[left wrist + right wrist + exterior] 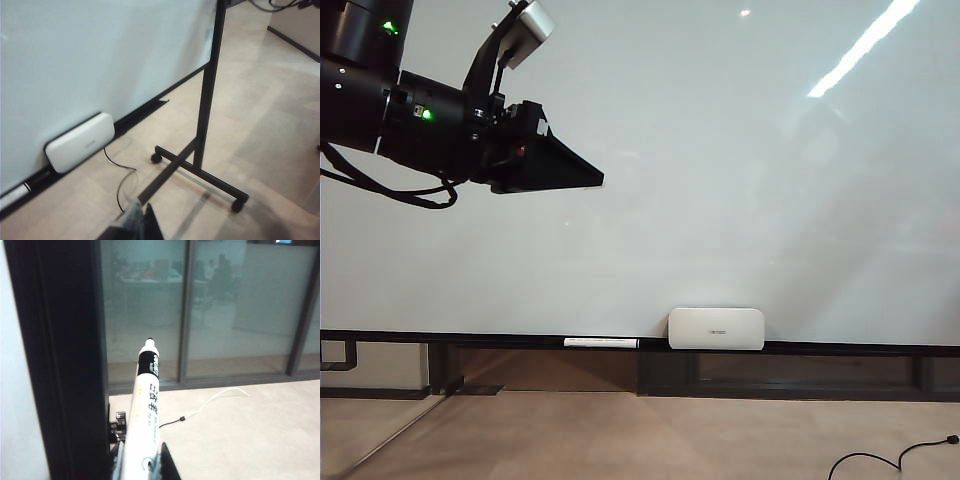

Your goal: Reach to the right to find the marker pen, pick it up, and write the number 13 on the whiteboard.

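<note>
in the exterior view a big shiny pale whiteboard (720, 180) fills almost the whole picture, with a black rail (840, 348) along its lower edge. on the rail stands a small rounded white box (716, 328), and just beside it, toward the left, lies a long thin white stick with a dark end (601, 342). no black strokes can be seen on the board. the left gripper (575, 178) hangs high on the left side, black and pointing toward the middle of the board, with a small grey camera (525, 32) above it and green lights on the arm; from here you cannot tell if its fingers are apart or together. the right gripper does not show in this view. in the left wrist view the same white box (80, 142) leans on the rail at the foot of the whiteboard (90, 65), a thin dark cable (119, 175) curls on the tan floor (260, 115), and the board's black stand on wheels (200, 165) rises near it. only a dark tip of the left gripper (137, 225) peeks in, so its fingers cannot be read. in the right wrist view the right gripper (142, 467) is clenched around the slim white marker pen (145, 410), which points up and away, its black band and tip near a dark frame (65, 355) and glass wall (225, 310). a thin white cable (210, 402) lies on the floor.
</note>
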